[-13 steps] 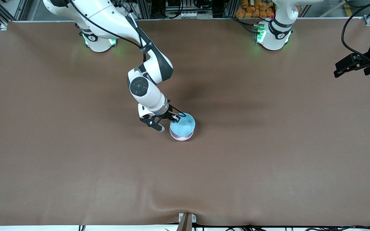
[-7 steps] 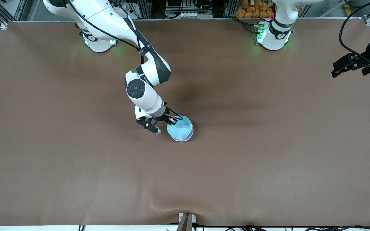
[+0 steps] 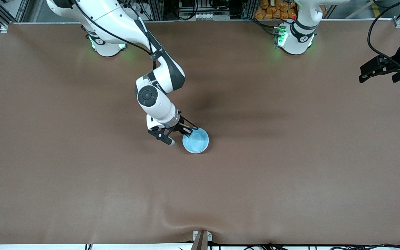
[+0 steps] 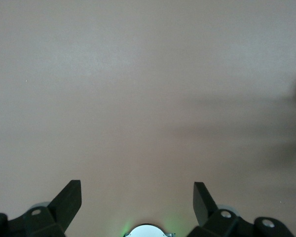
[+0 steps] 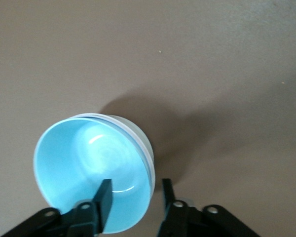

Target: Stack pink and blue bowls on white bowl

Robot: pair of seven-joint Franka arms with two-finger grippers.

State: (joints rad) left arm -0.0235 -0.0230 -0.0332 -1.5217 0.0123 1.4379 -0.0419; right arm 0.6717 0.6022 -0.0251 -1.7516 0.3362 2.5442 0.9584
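The light blue bowl [image 3: 196, 141] sits in the middle of the table, nested on top of the stack. In the right wrist view the blue bowl [image 5: 84, 168] has a pale rim [image 5: 141, 136] just under its own; I cannot tell that rim's colour. The pink bowl and the white bowl are otherwise hidden beneath it. My right gripper [image 3: 181, 136] straddles the blue bowl's rim, one finger inside and one outside, with the jaws apart [image 5: 135, 197]. My left gripper [image 3: 368, 71] waits open and empty over the left arm's end of the table [image 4: 137, 202].
The brown table cover [image 3: 290, 156] has a raised wrinkle at the edge nearest the front camera [image 3: 172, 222]. The two arm bases [image 3: 106, 45] [image 3: 295, 38] stand along the table's edge farthest from that camera.
The blue bowl has come down from above the pink bowl and now sits in it; the pink rim no longer shows in the front view. The left arm barely shifted.
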